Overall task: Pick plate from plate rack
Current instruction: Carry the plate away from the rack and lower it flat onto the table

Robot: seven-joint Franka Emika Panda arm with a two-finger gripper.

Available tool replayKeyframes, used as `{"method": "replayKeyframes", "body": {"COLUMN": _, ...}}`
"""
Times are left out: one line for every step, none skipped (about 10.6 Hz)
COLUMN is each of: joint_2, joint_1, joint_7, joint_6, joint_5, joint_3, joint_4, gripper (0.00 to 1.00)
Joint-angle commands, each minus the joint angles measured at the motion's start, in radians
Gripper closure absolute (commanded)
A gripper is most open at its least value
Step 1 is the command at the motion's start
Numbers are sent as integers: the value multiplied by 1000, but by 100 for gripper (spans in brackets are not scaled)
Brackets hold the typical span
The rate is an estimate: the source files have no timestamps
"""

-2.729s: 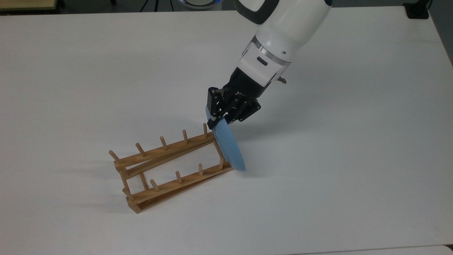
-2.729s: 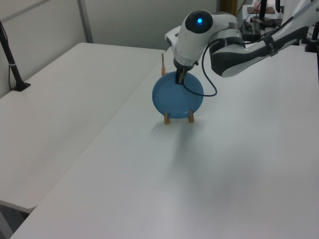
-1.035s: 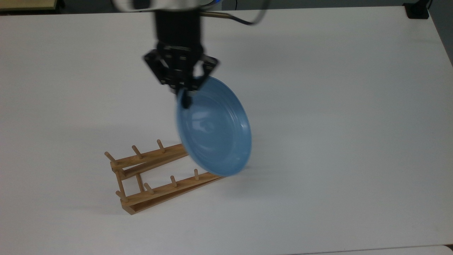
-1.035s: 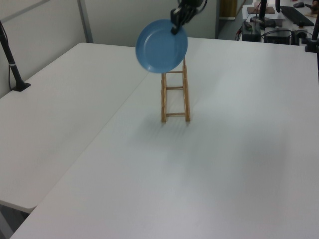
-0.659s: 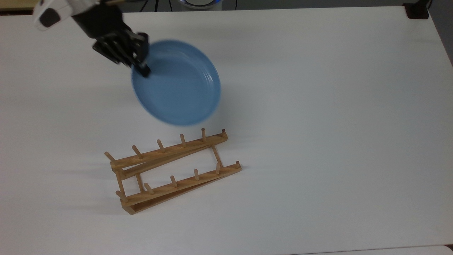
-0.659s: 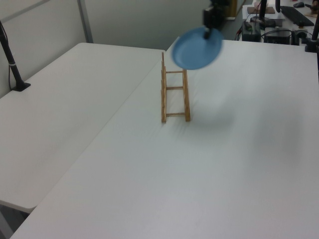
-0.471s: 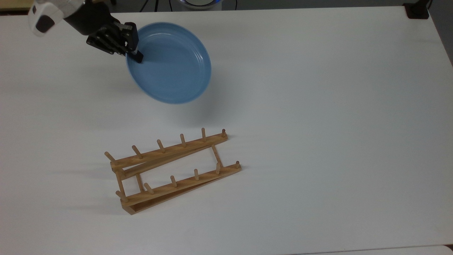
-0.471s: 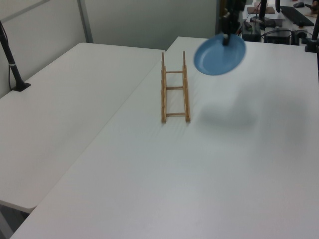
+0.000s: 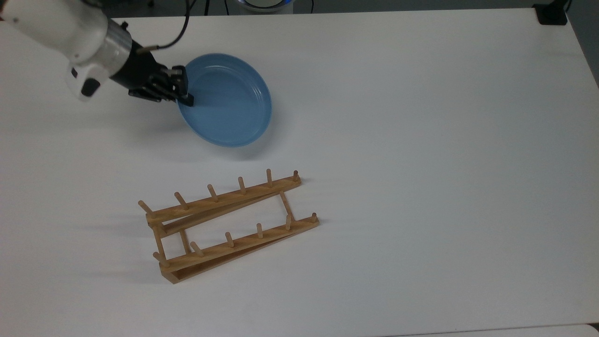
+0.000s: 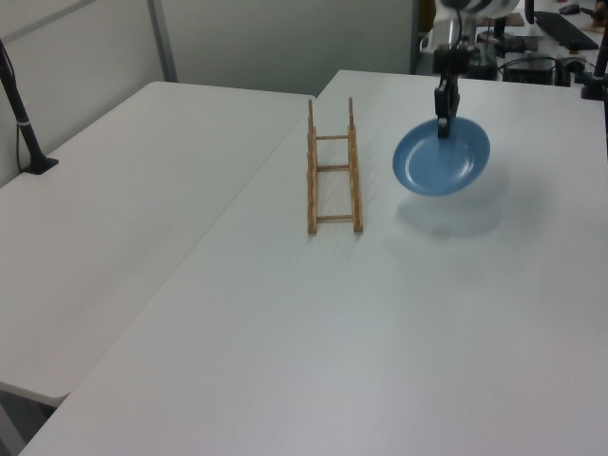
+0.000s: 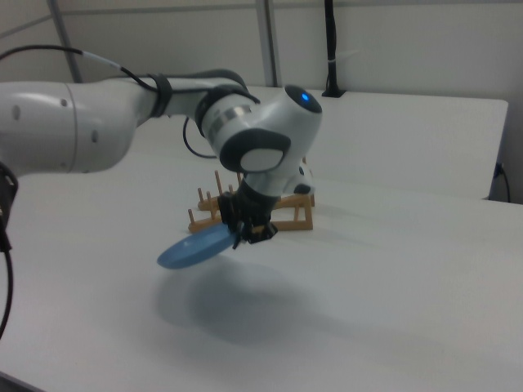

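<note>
- One plate (image 9: 228, 100), light blue, upper left of the top view.
- One plate rack (image 9: 224, 224), lower left of centre in the top view, with two rails.
- Six pegs on each rail, twelve in all.
- One hand (image 9: 183, 92), pinching the plate's rim.
- One white worktop (image 9: 421, 164).

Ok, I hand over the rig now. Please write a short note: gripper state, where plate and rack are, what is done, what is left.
Gripper: shut on the plate's rim.
Plate: out of the rack, held tilted above the table, its shadow below it in the right view.
Plate rack: on the table, no plate in it, apart from the plate.
Done: plate picked from the rack.
Left: probably lower the plate onto the table and let go.
</note>
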Motion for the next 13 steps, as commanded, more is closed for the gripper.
{"method": "replayKeyframes", "body": {"joint_2": 49, "joint_1": 19, "joint_7": -62, "joint_6": 73, "joint_5": -13, "joint_3": 7, "joint_4": -54, "gripper": 100}}
{"method": "replayKeyframes", "body": {"joint_2": 55, "joint_1": 38, "joint_7": -90, "joint_6": 114, "joint_5": -13, "joint_3": 7, "joint_4": -87, "gripper": 100}}
{"method": "replayKeyframes", "body": {"joint_2": 56, "joint_1": 45, "joint_7": -113, "joint_6": 157, "joint_5": -16, "joint_3": 7, "joint_4": -124, "gripper": 100}}
{"method": "replayKeyframes", "body": {"joint_2": 60, "joint_1": 46, "joint_7": -149, "joint_6": 219, "joint_5": -39, "joint_3": 7, "joint_4": -178, "gripper": 93}}
{"method": "replayKeyframes", "body": {"joint_2": 61, "joint_1": 46, "joint_7": -177, "joint_6": 275, "joint_5": -44, "joint_3": 7, "joint_4": -207, "gripper": 64}}
{"method": "replayKeyframes", "body": {"joint_2": 63, "joint_1": 45, "joint_7": -186, "joint_6": 283, "joint_5": -45, "joint_3": 7, "joint_4": -209, "gripper": 13}}
{"method": "replayKeyframes", "body": {"joint_2": 63, "joint_1": 43, "joint_7": -194, "joint_6": 283, "joint_5": -54, "joint_3": 0, "joint_4": -209, "gripper": 0}}
{"method": "replayKeyframes", "body": {"joint_2": 64, "joint_1": 40, "joint_7": -220, "joint_6": 283, "joint_5": -62, "joint_3": -3, "joint_4": -209, "gripper": 0}}
{"method": "replayKeyframes", "body": {"joint_2": 64, "joint_1": 40, "joint_7": -226, "joint_6": 281, "joint_5": -67, "joint_3": -3, "joint_4": -209, "gripper": 0}}
{"method": "replayKeyframes", "body": {"joint_2": 61, "joint_1": 42, "joint_7": -222, "joint_6": 274, "joint_5": -80, "joint_3": -5, "joint_4": -201, "gripper": 0}}
{"method": "replayKeyframes", "body": {"joint_2": 49, "joint_1": 43, "joint_7": -214, "joint_6": 269, "joint_5": -91, "joint_3": -5, "joint_4": -198, "gripper": 0}}
{"method": "replayKeyframes", "body": {"joint_2": 32, "joint_1": 49, "joint_7": -197, "joint_6": 268, "joint_5": -91, "joint_3": -5, "joint_4": -172, "gripper": 0}}
{"method": "replayKeyframes", "body": {"joint_2": 14, "joint_1": 72, "joint_7": -118, "joint_6": 263, "joint_5": -108, "joint_3": -6, "joint_4": -145, "gripper": 0}}
